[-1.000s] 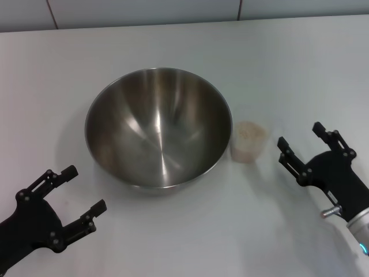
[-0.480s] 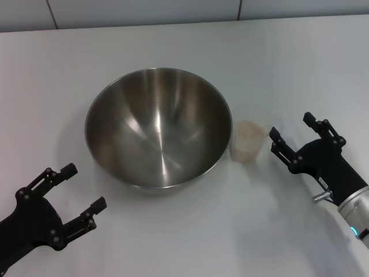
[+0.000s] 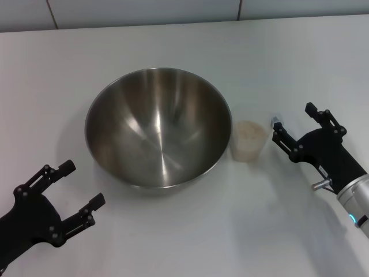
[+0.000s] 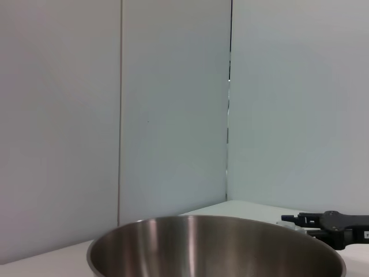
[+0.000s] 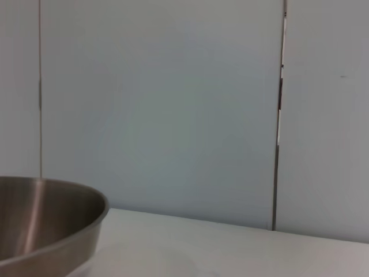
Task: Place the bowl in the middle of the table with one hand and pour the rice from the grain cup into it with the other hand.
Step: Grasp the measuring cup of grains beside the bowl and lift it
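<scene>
White table (image 3: 173,231) (bowl (image 3: 158,127) beside cup (image 3: 249,140))

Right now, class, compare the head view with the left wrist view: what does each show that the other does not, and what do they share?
Only the head view shows the grain cup with rice beside the bowl, the open left gripper near the table's front edge, and the bowl's inside from above. The left wrist view shows far more of the pale wall panels behind. Both show the bowl and the open right gripper.
</scene>
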Robot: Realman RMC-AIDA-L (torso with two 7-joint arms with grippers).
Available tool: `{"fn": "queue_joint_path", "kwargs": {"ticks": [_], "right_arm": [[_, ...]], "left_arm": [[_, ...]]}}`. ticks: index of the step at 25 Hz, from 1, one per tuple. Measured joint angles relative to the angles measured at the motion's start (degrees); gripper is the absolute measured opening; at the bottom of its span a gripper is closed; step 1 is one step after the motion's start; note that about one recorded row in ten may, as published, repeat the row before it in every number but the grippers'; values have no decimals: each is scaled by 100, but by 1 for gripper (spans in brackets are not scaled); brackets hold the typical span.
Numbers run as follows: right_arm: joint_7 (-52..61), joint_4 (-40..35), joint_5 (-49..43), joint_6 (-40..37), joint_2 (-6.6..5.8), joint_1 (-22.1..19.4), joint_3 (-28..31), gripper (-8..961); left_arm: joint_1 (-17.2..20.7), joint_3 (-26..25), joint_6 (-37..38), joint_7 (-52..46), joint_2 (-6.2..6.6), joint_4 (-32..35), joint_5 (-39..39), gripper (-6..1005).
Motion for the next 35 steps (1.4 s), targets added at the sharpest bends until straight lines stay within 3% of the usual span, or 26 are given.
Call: {"fn": "queue_joint_path", "kwargs": {"ticks": [24,35], "right_arm": [[3,16,-2,221,0,185,-69,624],[3,43,-6,199,0,170,-71,379]], "left_arm": [[-37,-55,-31,0,-9,0,1,840],[-31,-55,-41,0,-8,-14,1,840]]}}
